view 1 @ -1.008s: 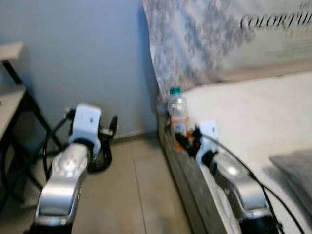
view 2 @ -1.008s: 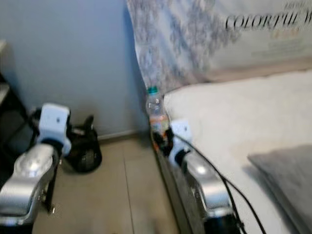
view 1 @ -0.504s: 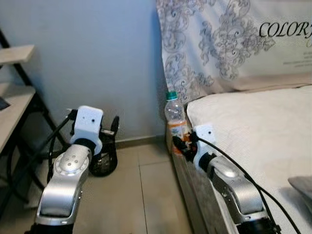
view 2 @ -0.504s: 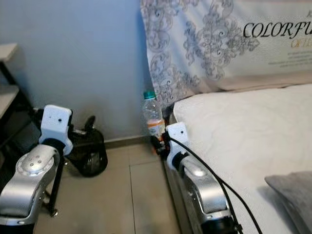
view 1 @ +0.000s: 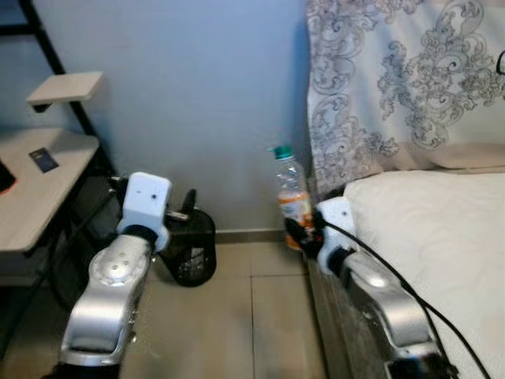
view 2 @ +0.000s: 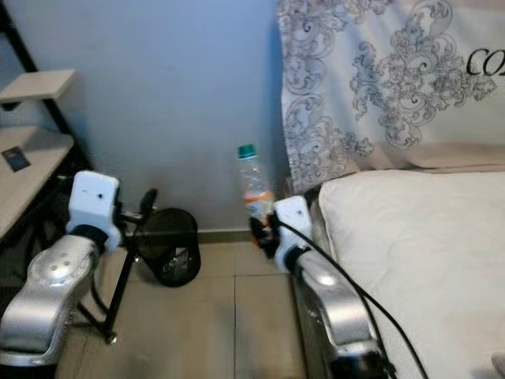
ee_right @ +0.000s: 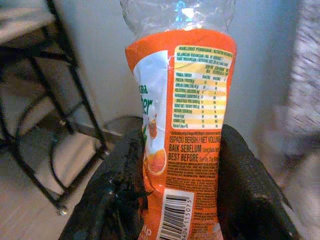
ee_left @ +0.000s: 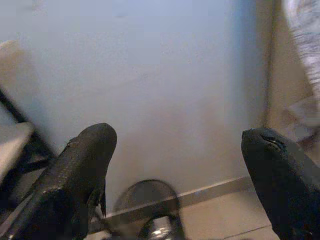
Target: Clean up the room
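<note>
Right claw (ee_right: 175, 200) — clamped round bottle (ee_right: 182, 100)

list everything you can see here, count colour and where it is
bottle: one, clear with orange label and green cap, held upright in the right hand beside the bed's corner
waste bin: one, black mesh, on the floor against the wall
bed: one, white mattress, on the robot's right
patterned cloth: one, white with grey scrolls, hanging behind the bed
desk: one, pale top on black frame, on the robot's left
small dark card: one, on the desk
floor: beige tiles
wall: pale blue
left hand: one, black fingers open, aimed toward the bin
right hand: one, black fingers shut on the bottle
</note>
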{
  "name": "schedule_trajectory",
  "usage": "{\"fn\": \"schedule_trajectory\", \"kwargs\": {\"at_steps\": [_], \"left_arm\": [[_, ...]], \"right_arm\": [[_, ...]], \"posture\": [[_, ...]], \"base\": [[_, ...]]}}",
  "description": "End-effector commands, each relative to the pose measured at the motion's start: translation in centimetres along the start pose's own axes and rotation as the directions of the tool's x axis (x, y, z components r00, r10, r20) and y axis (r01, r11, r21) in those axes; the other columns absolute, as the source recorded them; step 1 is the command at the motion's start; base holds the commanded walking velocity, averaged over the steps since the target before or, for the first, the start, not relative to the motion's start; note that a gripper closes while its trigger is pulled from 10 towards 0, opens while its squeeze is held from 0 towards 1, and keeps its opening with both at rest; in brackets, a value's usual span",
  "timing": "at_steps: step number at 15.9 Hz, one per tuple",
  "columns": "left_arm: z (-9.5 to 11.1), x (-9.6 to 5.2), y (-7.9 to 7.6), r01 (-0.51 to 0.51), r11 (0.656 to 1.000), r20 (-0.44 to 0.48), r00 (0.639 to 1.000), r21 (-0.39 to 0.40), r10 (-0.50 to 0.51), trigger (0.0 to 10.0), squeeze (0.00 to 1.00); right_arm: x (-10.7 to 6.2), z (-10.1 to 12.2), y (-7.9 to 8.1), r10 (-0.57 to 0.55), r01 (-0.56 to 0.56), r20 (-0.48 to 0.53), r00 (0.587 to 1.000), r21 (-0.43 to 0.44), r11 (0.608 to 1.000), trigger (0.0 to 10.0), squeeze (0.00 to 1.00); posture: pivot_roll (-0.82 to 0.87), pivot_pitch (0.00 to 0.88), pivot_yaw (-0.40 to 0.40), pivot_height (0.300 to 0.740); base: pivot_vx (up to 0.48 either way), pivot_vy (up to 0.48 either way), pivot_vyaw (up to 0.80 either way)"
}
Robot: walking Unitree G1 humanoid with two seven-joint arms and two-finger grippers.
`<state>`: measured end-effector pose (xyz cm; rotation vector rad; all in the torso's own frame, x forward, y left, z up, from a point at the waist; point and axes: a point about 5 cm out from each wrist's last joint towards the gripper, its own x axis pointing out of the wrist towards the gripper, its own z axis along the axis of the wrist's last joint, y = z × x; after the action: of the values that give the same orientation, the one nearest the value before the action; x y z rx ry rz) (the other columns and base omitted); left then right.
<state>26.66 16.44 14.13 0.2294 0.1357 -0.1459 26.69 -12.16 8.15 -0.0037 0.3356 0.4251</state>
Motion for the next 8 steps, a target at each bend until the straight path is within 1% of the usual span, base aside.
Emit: {"fn": "schedule_trajectory", "kwargs": {"at_steps": [1, 8], "left_arm": [[0.17, -0.12, 0.68, -0.017, 1.000, 0.004, 1.000, 0.018, 0.017, 10.0, 0.00], [0.15, -0.06, 0.88, -0.019, 1.000, 0.003, 1.000, 0.025, 0.019, 10.0, 0.00]], "right_arm": [[0.20, 1.17, 0.29, 0.003, -0.003, 0.046, 0.999, -0.007, 1.000, 10.0, 0.00], [0.24, 1.06, 0.44, 0.001, -0.001, 0.041, 0.999, -0.006, 1.000, 10.0, 0.00]], "posture": [[0.06, 0.000, 0.061, 0.740], [0.06, 0.000, 0.065, 0.740]], "base": [[0.322, 0.000, 0.00], [0.323, 0.000, 0.00]]}}
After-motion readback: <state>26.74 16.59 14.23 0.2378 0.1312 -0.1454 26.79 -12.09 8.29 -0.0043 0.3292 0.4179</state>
